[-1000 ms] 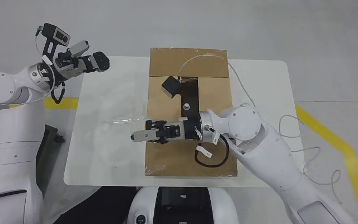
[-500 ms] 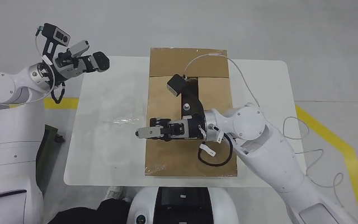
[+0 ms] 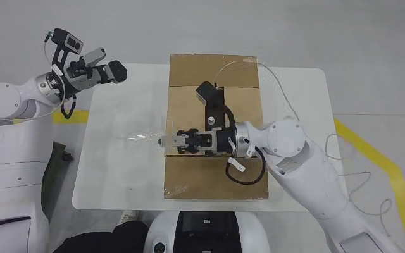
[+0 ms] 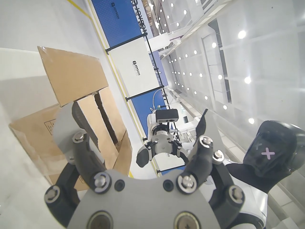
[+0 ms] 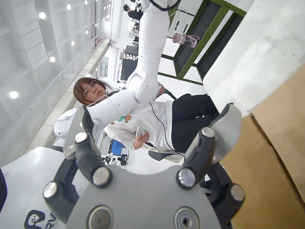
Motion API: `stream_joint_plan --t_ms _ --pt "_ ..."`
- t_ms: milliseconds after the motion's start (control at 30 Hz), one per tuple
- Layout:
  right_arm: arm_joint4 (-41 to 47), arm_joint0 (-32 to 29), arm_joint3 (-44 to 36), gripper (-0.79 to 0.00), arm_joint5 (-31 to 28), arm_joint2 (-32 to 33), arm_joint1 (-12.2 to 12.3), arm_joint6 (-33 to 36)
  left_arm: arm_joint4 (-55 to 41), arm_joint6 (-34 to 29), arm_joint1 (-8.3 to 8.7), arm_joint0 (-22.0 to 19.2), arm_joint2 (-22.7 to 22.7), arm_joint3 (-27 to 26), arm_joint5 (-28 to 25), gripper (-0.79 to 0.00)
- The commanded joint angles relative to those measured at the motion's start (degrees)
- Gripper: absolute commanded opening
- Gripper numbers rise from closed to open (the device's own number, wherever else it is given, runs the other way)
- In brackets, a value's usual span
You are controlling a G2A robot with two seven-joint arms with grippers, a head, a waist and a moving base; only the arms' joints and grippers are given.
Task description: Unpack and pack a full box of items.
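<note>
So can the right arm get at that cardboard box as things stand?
Probably yes: the right tool, open, hangs over one edge of the cardboard box, and nothing lies between them.

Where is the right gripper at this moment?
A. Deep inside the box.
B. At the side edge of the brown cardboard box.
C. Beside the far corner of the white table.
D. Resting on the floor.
B: the right gripper is at the side edge of the brown cardboard box, with its jaws open and empty.
</note>
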Motion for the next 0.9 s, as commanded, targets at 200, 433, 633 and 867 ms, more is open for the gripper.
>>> stream_joint_plan --t_ms 200,433,633,867 --pt "-3.9 -6.19 -1.23 0.0 5.91 6.37 2.05 0.92 -3.21 -3.78 0.15 1.54 0.43 -0.16 0.23 0.0" --pt "-6.54 -10.75 0.38 0.0 5.16 9.27 3.15 0.54 -4.01 -3.61 0.44 2.71 -0.21 -1.21 0.58 0.0" --pt "-7.24 -12.15 0.98 0.0 3.81 10.93 3.57 -0.61 -3.71 -3.33 0.75 3.55 -0.81 -2.14 0.85 0.0" --pt "-4.24 -10.79 5.04 0.0 0.95 6.93 2.49 -4.27 -4.02 -2.14 0.93 4.26 -1.07 -3.08 0.85 0.0"
